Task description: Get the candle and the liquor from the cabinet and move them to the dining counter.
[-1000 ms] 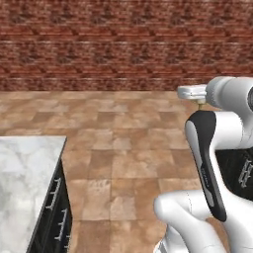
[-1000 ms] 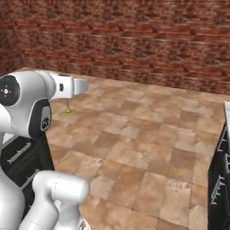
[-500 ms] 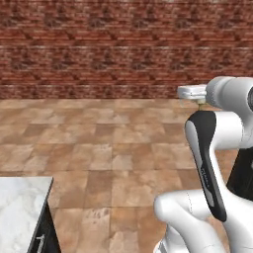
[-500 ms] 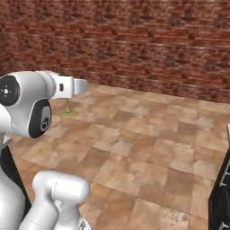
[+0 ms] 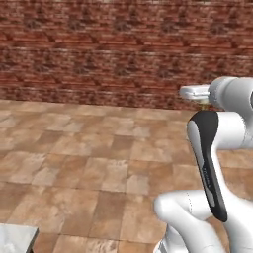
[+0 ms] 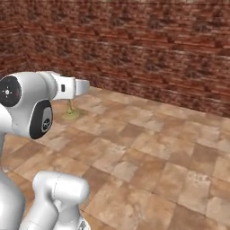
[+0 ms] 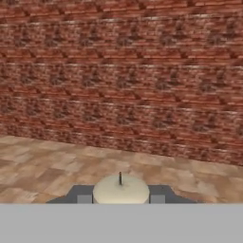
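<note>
Brick wall spans the whole back of the scene, red and dark-mortared, and in the right base view it turns a corner at the far left; below it the floor runs out in brown and tan stone tiles, open all the way to the foot of the wall; next down in size, the white arm rises from the lower right of the left base view, its dark-striped link standing upright and its rounded shoulder joint sitting high at the right edge, while in the right base view the same arm climbs from the lower left and reaches out level to the right; a pale marble corner of a tabletop peeks in at the bottom left of the left base view, well apart from the arm; and now the hand, seen from its own camera pointing at the wall, has its two dark fingers pressed in on either side of the candle, so it is gripping the candle; the cream top and its small dark wick stand upright right between them, carried in the air above the tiles; in the right base view the golden candlestick base hangs just beneath the outstretched end of the arm.
</note>
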